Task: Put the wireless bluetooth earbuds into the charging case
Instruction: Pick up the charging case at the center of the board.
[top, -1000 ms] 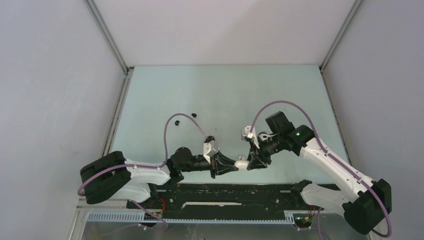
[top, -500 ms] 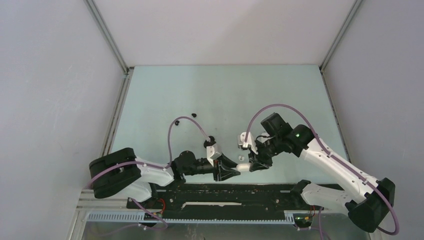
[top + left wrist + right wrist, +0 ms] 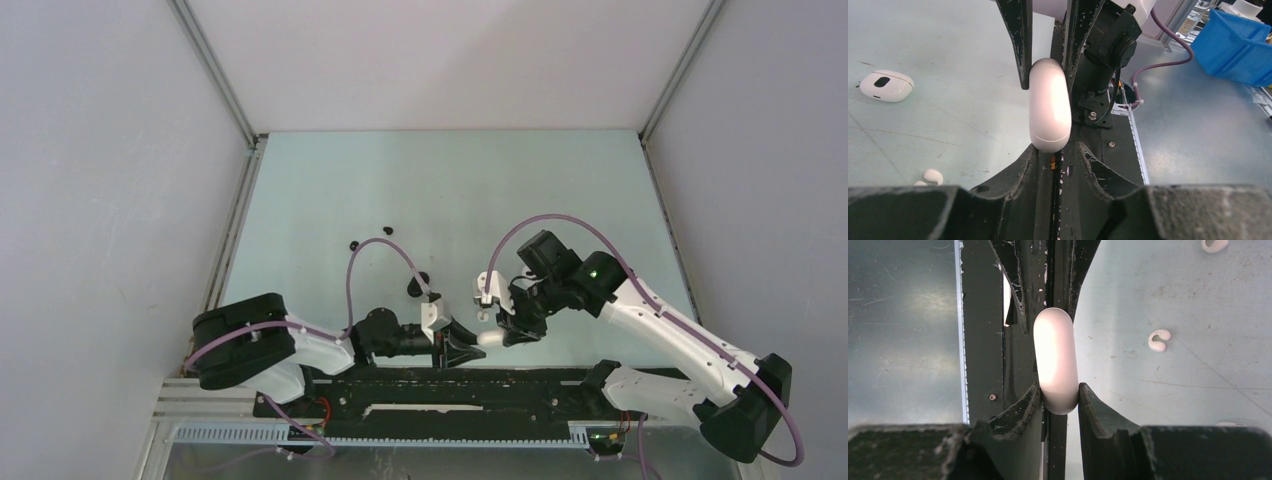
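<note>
Right gripper (image 3: 1058, 388) clamps glossy white pill-shaped plastic charging case (image 3: 1055, 352); left gripper (image 3: 1057, 149) sits slack, unclenched, around its other end.

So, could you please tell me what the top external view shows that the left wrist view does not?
Only top external: two black earbuds lying on the table. Only left wrist: a blue bin. Both: the pill-shaped white case gripped by the right fingers.
</note>
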